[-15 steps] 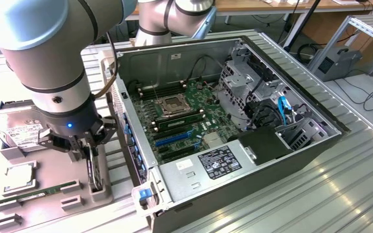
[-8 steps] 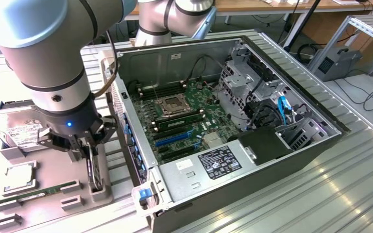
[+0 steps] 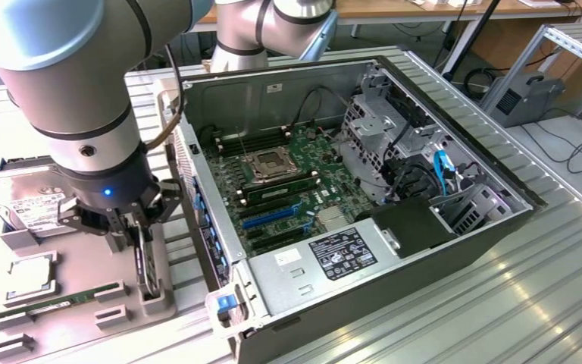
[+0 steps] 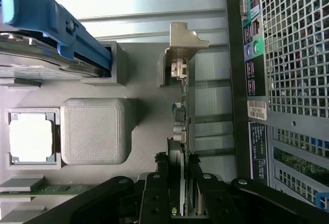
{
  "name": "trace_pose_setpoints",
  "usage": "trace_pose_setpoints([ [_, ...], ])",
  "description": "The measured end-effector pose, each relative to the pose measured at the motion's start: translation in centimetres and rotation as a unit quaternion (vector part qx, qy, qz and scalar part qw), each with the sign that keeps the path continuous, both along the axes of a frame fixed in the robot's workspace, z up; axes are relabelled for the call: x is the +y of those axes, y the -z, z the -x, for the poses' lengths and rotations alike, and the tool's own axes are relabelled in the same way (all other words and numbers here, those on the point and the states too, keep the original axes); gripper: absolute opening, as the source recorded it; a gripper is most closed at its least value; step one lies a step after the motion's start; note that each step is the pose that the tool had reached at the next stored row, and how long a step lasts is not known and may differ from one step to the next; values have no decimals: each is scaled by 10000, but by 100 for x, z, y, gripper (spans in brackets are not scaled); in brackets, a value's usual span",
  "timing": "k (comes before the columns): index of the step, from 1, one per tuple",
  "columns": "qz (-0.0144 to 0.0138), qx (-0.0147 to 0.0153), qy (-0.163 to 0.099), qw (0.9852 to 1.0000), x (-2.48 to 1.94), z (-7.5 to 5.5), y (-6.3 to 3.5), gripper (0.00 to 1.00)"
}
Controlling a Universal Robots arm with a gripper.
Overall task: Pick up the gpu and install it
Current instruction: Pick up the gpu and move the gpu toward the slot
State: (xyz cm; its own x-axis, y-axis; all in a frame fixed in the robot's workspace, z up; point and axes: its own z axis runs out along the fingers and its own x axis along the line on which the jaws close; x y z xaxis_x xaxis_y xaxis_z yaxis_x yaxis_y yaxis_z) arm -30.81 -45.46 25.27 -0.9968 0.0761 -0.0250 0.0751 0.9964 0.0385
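Gripping the thin dark gpu card (image 4: pixel 182 108) with silver bracket, upright in the grey tray (image 3: pixel 79 267) at the exterior view's lower left, the end effector (image 3: pixel 137 241) is mid-pickup, and freeing it likely calls for a straight lift.

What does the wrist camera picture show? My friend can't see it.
The end effector is shut on the gpu, a thin card standing on edge in a grey tray, silver bracket at its far end. The tray also holds a CPU and a blue-caddied hard drive; the computer case stands alongside.
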Motion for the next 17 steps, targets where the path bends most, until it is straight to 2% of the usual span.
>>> trace_pose_setpoints([
  [17,0,0,0,10000,0,0,-77,26],
])
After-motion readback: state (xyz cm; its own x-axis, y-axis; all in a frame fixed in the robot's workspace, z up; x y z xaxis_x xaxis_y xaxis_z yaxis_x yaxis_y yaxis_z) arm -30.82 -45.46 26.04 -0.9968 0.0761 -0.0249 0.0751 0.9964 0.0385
